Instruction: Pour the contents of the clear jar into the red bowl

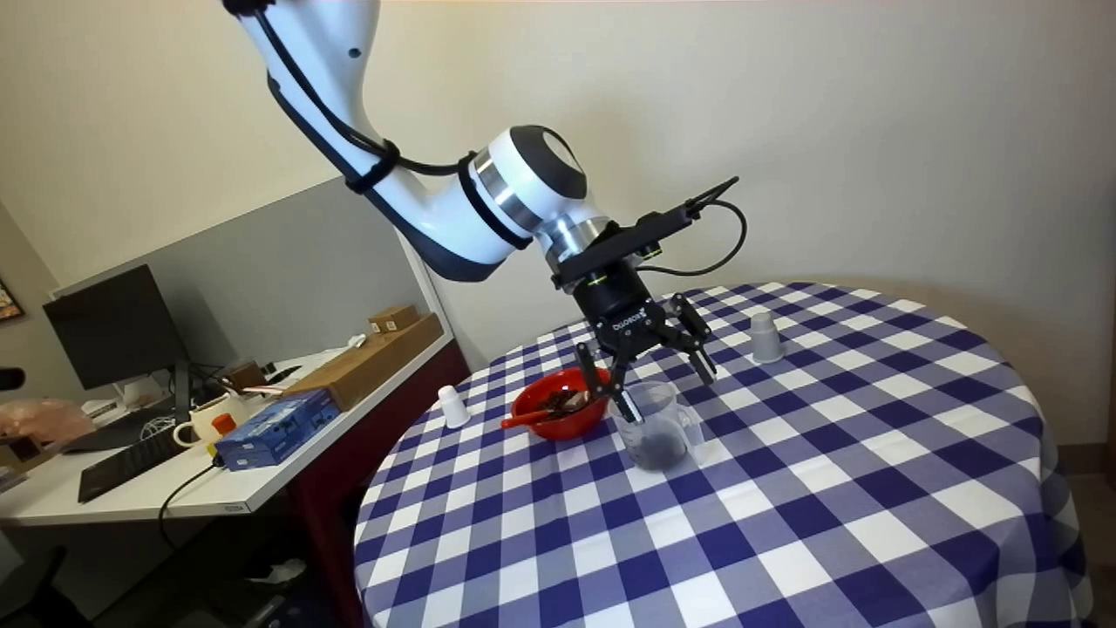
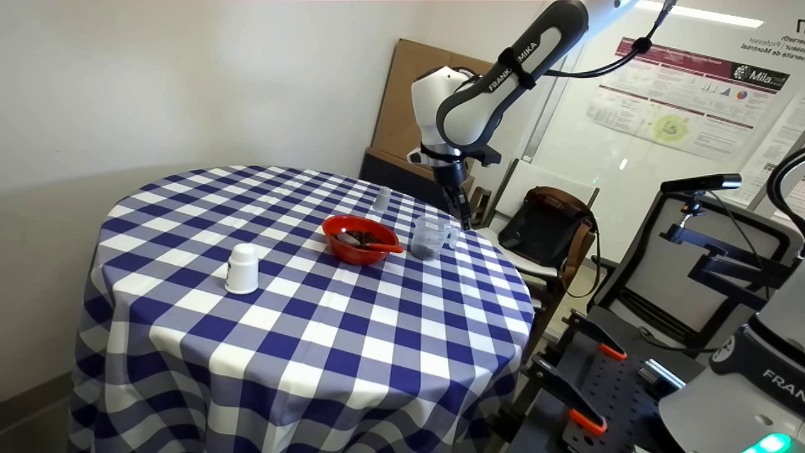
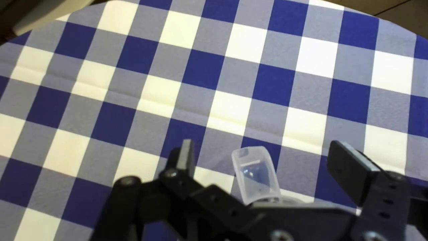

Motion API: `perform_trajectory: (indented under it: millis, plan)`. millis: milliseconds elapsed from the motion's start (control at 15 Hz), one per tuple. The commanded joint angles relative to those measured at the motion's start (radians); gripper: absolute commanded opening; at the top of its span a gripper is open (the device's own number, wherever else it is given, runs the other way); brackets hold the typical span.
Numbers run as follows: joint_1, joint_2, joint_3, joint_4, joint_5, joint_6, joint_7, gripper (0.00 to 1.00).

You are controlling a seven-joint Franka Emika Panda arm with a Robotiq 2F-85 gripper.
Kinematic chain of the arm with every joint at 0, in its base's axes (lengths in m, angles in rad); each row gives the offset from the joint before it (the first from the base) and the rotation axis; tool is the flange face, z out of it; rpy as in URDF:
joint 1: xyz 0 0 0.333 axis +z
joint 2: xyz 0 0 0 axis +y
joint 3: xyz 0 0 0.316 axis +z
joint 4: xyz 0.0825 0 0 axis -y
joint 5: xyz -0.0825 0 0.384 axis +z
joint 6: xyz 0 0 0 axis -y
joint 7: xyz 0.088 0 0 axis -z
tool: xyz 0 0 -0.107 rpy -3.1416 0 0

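Observation:
The clear jar (image 1: 656, 432) stands upright on the table with dark contents low inside; it also shows in an exterior view (image 2: 429, 236). In the wrist view its handle (image 3: 256, 174) lies between the fingers, and most of its body is hidden behind the gripper. My gripper (image 1: 670, 391) is open and empty above the jar's handle side; it also shows in an exterior view (image 2: 464, 217) and the wrist view (image 3: 269, 160). The red bowl (image 1: 571, 427) stands beside the jar, holding dark bits; it also shows in an exterior view (image 2: 349, 253). It is out of the wrist view.
A red spoon (image 2: 385, 248) rests in the bowl, its handle over the rim. White cups (image 1: 452, 406) (image 1: 766, 338) stand upside down on either side. The round table has a checked cloth (image 1: 785, 523). A desk with boxes (image 1: 277, 427) and a chair with a bag (image 2: 544, 226) stand nearby.

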Motion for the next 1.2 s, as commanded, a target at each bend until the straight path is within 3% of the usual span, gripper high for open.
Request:
perform_trajectory:
  millis: [0, 867, 933, 1067, 1133]
  plan:
    - [0.017, 0.05, 0.001, 0.074, -0.005, -0.008, -0.019, 1.0]
    - [0.019, 0.098, -0.002, 0.109, 0.0, -0.027, -0.054, 1.0]
    - [0.018, 0.104, -0.001, 0.111, 0.002, -0.028, -0.058, 0.96]
    - [0.016, 0.112, 0.0, 0.112, 0.005, -0.03, -0.066, 0.71]
    - [0.016, 0.115, 0.0, 0.113, 0.006, -0.032, -0.07, 0.68]
